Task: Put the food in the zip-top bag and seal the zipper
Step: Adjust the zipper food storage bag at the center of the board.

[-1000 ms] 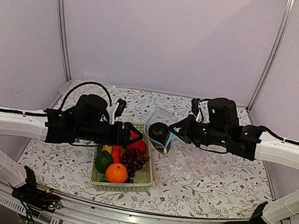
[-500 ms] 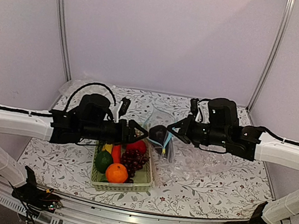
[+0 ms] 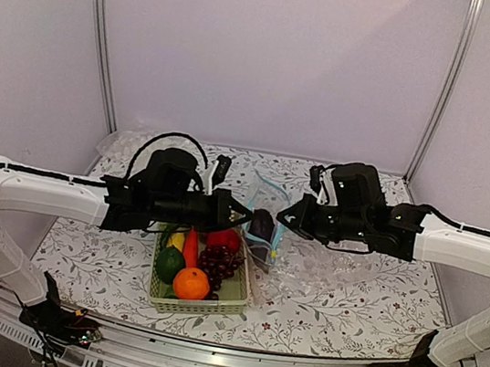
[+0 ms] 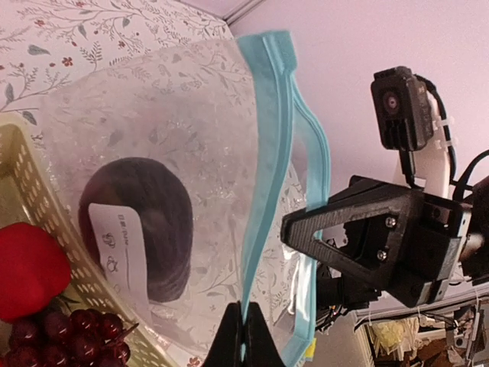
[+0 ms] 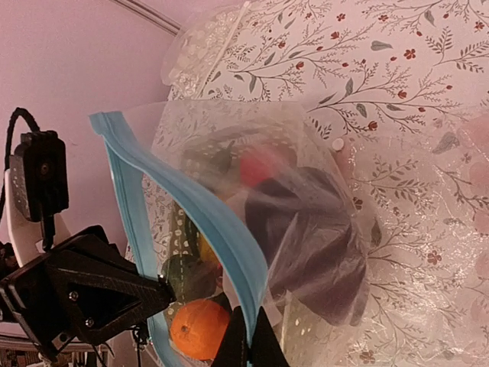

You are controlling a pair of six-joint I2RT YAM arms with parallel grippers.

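Zip-top bag held up at frame centre, purple eggplant inside.
Left gripper, over the basket a second ago, has reached the bag's left edge; it and the right gripper both pinch the light-blue zipper, fingers pressed together.

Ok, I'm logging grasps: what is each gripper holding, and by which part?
Both hold the zip-top bag by its zipper: the left gripper pinches one lip, the right gripper the other.
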